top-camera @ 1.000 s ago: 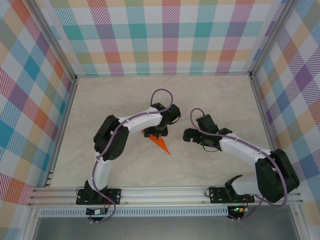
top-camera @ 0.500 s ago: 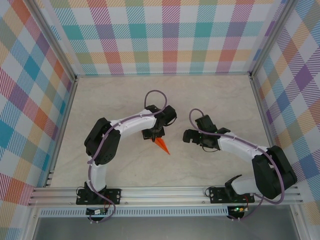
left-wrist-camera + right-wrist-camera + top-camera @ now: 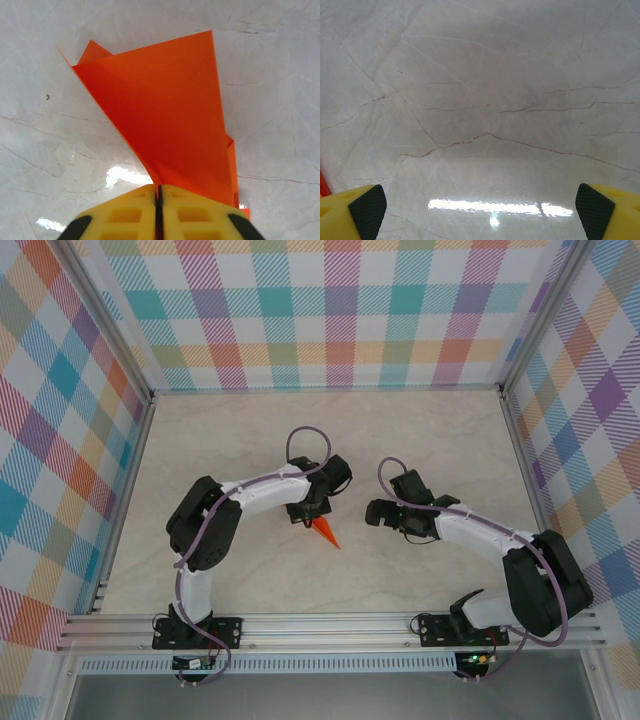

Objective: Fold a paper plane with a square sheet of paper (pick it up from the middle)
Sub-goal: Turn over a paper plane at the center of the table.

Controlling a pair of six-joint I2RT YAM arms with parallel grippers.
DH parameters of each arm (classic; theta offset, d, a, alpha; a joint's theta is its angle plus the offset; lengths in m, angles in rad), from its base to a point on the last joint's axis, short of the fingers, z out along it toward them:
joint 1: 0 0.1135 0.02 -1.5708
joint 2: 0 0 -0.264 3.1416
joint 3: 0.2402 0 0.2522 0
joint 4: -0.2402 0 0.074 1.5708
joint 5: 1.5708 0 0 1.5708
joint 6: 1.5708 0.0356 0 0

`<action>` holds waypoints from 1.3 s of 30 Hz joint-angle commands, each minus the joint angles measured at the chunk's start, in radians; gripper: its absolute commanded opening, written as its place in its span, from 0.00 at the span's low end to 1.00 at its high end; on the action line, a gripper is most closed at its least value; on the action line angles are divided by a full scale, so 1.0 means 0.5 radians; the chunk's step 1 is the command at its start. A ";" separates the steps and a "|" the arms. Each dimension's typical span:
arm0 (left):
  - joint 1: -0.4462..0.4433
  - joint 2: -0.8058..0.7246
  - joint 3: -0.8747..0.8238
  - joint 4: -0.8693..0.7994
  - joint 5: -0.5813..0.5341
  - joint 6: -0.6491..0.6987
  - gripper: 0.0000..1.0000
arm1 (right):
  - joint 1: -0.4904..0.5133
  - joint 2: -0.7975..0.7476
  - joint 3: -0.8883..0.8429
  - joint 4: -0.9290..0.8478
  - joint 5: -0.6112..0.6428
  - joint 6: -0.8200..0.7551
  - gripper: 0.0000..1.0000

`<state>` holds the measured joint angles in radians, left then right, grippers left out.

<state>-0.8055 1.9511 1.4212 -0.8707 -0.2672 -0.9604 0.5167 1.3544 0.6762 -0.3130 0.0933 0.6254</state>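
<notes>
Pincer [image 3: 158, 192] now tight on paper plane [image 3: 165, 115]

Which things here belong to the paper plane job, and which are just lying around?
Job in hand:
- paper plane, pinched in the shut left gripper
- right gripper, open, holding nothing

Just there:
- table
- checked walls
- metal frame rail

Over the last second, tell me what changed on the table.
The left end effector slid along the paper plane toward its nose, covering more of it, and shut on it. The plane's nose stayed where it was. The right end effector stayed open beside it and barely shifted.
</notes>
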 commanded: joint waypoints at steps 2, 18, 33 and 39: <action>-0.020 -0.197 -0.047 0.011 -0.059 -0.013 0.05 | -0.012 -0.007 0.089 -0.053 -0.038 0.052 1.00; 0.148 -0.736 -0.546 1.090 0.686 0.488 0.04 | -0.012 -0.306 0.175 0.110 -0.384 0.174 0.95; 0.312 -0.659 -1.290 2.118 1.043 0.397 0.02 | 0.256 0.243 0.364 0.276 -0.674 0.104 0.41; 0.336 -0.675 -1.412 2.202 1.036 0.383 0.02 | 0.319 0.458 0.448 0.287 -0.717 0.039 0.36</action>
<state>-0.6506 1.6306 0.7315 0.1631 0.2344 -0.7658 0.6689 1.5551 0.8597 -0.1909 -0.2375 0.6804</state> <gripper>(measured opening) 0.041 0.372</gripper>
